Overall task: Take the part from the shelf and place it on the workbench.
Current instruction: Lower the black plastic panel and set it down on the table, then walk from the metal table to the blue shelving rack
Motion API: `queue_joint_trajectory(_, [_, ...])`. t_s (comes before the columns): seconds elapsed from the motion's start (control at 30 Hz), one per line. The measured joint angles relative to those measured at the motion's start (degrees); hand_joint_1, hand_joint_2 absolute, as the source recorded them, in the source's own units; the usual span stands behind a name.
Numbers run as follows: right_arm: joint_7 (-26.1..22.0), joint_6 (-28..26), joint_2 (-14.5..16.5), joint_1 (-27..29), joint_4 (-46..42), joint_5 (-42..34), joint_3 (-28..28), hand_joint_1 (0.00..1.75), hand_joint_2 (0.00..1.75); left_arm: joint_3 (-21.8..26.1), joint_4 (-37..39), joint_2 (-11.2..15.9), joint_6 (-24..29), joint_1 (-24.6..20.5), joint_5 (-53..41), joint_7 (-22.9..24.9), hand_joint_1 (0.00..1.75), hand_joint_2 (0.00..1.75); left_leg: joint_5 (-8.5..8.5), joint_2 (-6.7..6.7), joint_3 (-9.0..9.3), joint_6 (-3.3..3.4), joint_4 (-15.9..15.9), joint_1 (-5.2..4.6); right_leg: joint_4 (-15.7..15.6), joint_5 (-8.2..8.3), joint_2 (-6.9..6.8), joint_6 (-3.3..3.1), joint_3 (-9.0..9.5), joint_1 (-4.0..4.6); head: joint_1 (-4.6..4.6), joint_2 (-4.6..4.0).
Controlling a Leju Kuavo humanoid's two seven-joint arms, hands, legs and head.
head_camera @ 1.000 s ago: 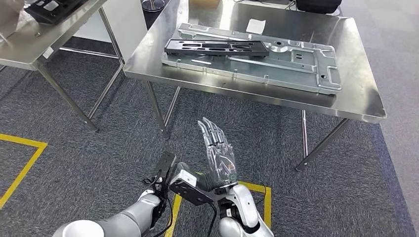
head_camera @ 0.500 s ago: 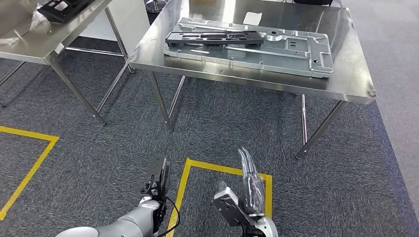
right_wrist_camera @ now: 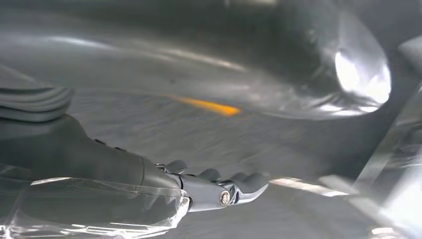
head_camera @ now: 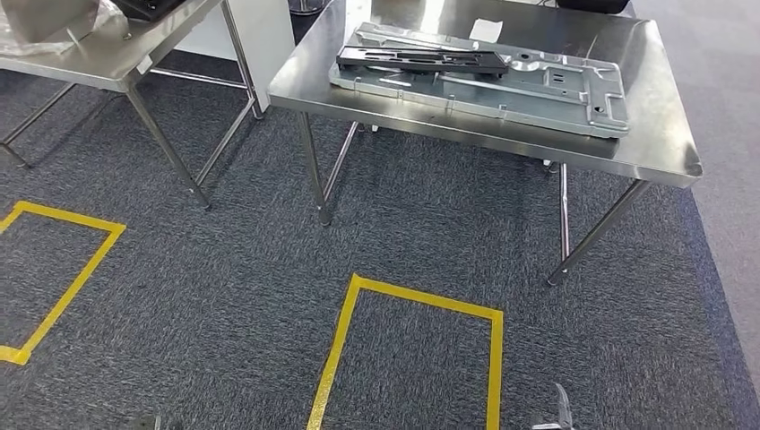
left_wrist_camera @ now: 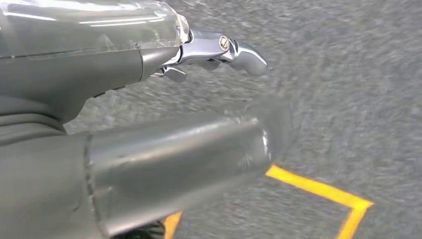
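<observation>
Lying flat on the steel tabletop (head_camera: 659,134) is a long black part (head_camera: 421,61), resting on top of a larger silver metal plate (head_camera: 529,90). A second steel tabletop (head_camera: 81,58) is standing well apart to the left. Yellow tape lines (head_camera: 408,300) are marking rectangles on the grey carpet (head_camera: 224,269). The left robot hand (left_wrist_camera: 149,99) is hanging over the carpet, fingers (left_wrist_camera: 234,50) apart and holding nothing. The right robot hand (right_wrist_camera: 149,184) is also holding nothing (its fingers (right_wrist_camera: 239,186) are stretched out, apart from the thumb).
</observation>
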Motion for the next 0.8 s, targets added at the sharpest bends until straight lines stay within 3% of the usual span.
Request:
queue_joint_trajectory(0.03, [-0.4, -0.1, -0.2, -1.0, 3.2, 1.2, -3.8, 0.0, 0.0, 0.0, -0.3, 0.6, -0.1, 0.4, 0.0, -0.2, 0.0, 0.0, 0.25, -0.38, -0.35, -0.03, 0.1, -0.16, -0.2, 0.36, 0.05, -0.22, 0.76, 0.1, 0.04, 0.0])
queue_joint_trajectory(0.07, [-0.5, -0.2, -0.5, -1.8, 6.1, 2.1, -7.1, 0.0, 0.0, -0.1, -0.5, 1.2, 0.0, 0.6, -0.1, -0.4, 0.0, 0.0, 0.46, -0.83, -0.63, -0.1, 0.2, -0.29, -2.7, 1.6, 0.24, -0.58, 2.71, 0.22, 0.1, 0.0])
queue_joint_trajectory(0.13, [-0.7, -0.5, -1.1, -3.3, 10.7, 3.0, -12.1, 0.0, 0.0, -0.4, -0.8, 1.9, 0.2, 0.7, -0.2, -0.7, 0.0, 0.0, 0.72, -1.65, -1.01, -0.33, 0.5, -0.51, -11.1, 4.2, 2.3, -1.65, 8.29, 0.5, 0.19, 0.0])
queue_joint_trajectory(0.2, [-0.9, -0.7, -1.5, -4.5, 14.1, 3.4, -15.5, 0.0, 0.0, -0.6, -1.1, 2.4, 0.5, 0.5, -0.3, -0.8, 0.0, 0.0, 0.91, -2.28, -1.37, -0.75, 0.8, -0.58, -16.4, 5.21, 3.94, -2.21, 11.49, 0.73, 0.21, 0.0])
queue_joint_trajectory(0.3, [-0.7, -0.8, -1.8, -5.9, 18.3, 3.9, -18.9, 0.0, 0.0, -0.7, -1.4, 3.1, 1.3, 0.4, -0.4, -0.9, 0.0, 0.0, 1.12, -3.25, -1.88, -1.66, 1.0, -0.45, -17.3, 5.59, 2.69, -2.57, 11.76, 0.72, 0.21, 0.0])
queue_joint_trajectory(0.33, [-0.3, -1.0, -2.0, -6.5, 19.9, 4.4, -20.0, 0.0, 0.0, -0.8, -1.5, 3.3, 1.6, 0.5, -0.5, -0.9, 0.0, 0.0, 0.52, -2.79, -2.31, -1.94, 1.8, -0.47, -17.5, 5.83, 2.05, -2.89, 11.76, 0.56, 0.14, 0.0])
queue_joint_trajectory(0.4, [1.1, -2.2, -2.6, -7.5, 23.5, 6.0, -22.0, 0.0, 0.0, -1.1, -1.5, 3.4, 2.3, 0.4, -0.8, -0.8, 0.0, 0.0, -2.84, -0.76, -4.63, -2.44, 6.9, -0.36, -17.9, 6.19, 0.5, -3.41, 11.58, 0.36, -0.16, 0.0])
queue_joint_trajectory(0.47, [2.8, -3.8, -3.6, -8.1, 27.1, 7.9, -23.6, 0.0, 0.0, -1.5, -1.5, 3.4, 2.7, 0.2, -0.9, -0.4, 0.0, 0.0, -6.86, 0.8, -8.1, -3.02, 14.7, -0.01, -17.7, 6.22, -1.08, -3.58, 11.21, 0.46, -0.39, -0.01])
queue_joint_trajectory(0.5, [3.5, -4.4, -3.9, -8.3, 28.7, 8.7, -24.1, 0.0, 0.0, -1.7, -1.5, 3.5, 2.8, 0.3, -0.9, -0.2, 0.0, 0.0, -7.68, 1.13, -9.08, -3.27, 17.2, 0.19, -17.6, 6.21, -1.84, -3.56, 11.02, 0.49, -0.38, -0.01])
queue_joint_trajectory(0.53, [4.0, -4.8, -4.2, -8.5, 29.9, 9.1, -24.5, 0.0, 0.0, -1.9, -1.5, 3.5, 2.9, 0.4, -0.9, -0.1, 0.0, 0.0, -7.28, 1.39, -8.91, -3.45, 17.4, 0.38, -17.4, 6.18, -2.56, -3.52, 10.85, 0.49, -0.39, -0.01])
queue_joint_trajectory(0.6, [4.4, -5.1, -4.6, -8.9, 31.9, 9.5, -24.9, 0.0, 0.0, -2.1, -1.5, 3.5, 3.0, 0.5, -0.9, 0.1, 0.0, 0.0, -4.0, 2.54, -5.24, -3.61, 11.3, 0.66, -17.0, 6.02, -3.87, -3.25, 10.63, 0.47, -0.4, 0.0])
queue_joint_trajectory(0.67, [5.1, -5.5, -4.9, -9.3, 33.3, 10.2, -25.2, 0.0, 0.0, -2.1, -1.5, 3.5, 3.1, 0.3, -0.8, 0.4, 0.0, 0.0, -1.67, 4.98, -1.2, -3.25, 3.9, 0.54, -16.4, 5.72, -4.94, -2.73, 10.61, 0.67, -0.36, 0.0])
queue_joint_trajectory(0.73, [7.3, -6.4, -5.2, -9.8, 34.6, 12.0, -25.5, 0.0, 0.0, -2.1, -1.5, 3.5, 3.4, 0.3, -0.4, 1.7, 0.0, 0.0, -1.4, 5.9, -0.24, -2.65, 1.6, 0.27, -16.2, 5.55, -5.85, -2.06, 10.73, 0.84, -0.2, 0.0])
queue_joint_trajectory(0.8, [11.1, -7.2, -5.4, -10.2, 36.0, 14.3, -25.6, 0.0, 0.0, -2.1, -1.5, 3.5, 3.8, 0.5, 0.3, 4.2, 0.0, 0.0, -0.96, 4.69, -0.39, -2.03, 1.5, 0.32, -16.2, 5.47, -6.39, -1.32, 10.92, 0.7, -0.11, 0.0])
